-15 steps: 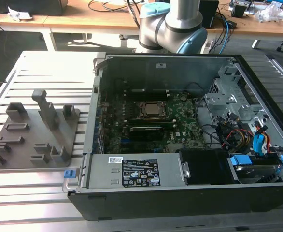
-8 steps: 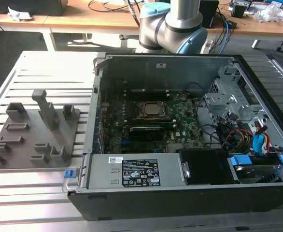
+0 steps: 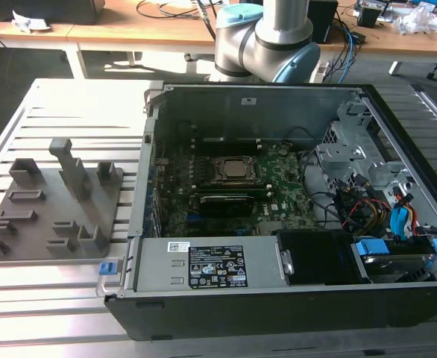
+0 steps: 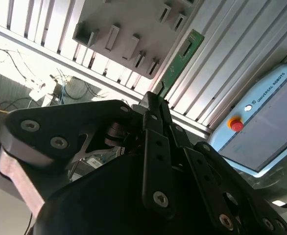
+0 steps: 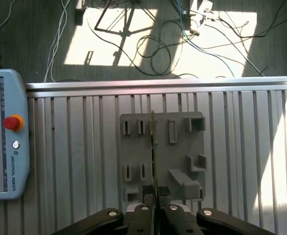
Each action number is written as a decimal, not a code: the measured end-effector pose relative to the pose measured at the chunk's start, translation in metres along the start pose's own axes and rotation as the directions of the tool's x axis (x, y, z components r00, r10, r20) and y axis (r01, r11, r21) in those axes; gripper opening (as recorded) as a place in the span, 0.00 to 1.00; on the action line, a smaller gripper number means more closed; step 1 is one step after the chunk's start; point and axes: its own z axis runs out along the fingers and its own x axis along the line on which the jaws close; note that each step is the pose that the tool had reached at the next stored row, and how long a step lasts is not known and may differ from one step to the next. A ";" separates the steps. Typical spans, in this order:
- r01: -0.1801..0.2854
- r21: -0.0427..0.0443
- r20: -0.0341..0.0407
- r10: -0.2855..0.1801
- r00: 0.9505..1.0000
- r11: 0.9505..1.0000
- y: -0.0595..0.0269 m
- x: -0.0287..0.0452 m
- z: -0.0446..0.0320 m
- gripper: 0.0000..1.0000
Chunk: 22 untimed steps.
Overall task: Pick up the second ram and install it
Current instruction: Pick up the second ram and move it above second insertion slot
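Ram (image 4: pixel 180 61) clenched in the pincer (image 4: pixel 155 100), hanging over the fixture (image 5: pixel 170 156).
In both wrist views I saw the pincer shut on the middle of the green stick, gripping its flat faces so the ends jutted out crosswise on both sides of the fingers. I judged that hold suited to pressing it edge-first into a slot. In the first wrist view it ran edge-on across the grey fixture, apart from it as far as I could judge, clear of the upright blocks (image 5: pixel 185 180). The open case (image 3: pixel 241 317) sat on the table (image 3: pixel 54 306) just beside the fixture, toward the exterior view's right, its board (image 3: pixel 278 190) facing up for reach from above.
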 end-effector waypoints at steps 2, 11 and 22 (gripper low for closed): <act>0.000 0.000 0.000 0.000 1.000 1.000 0.0005 -0.0004 -0.0118 0.14; 0.000 0.000 0.000 0.000 1.000 1.000 0.0027 -0.0020 -0.0590 0.14; 0.000 0.000 0.000 0.000 1.000 1.000 0.0046 -0.0034 -0.0994 0.14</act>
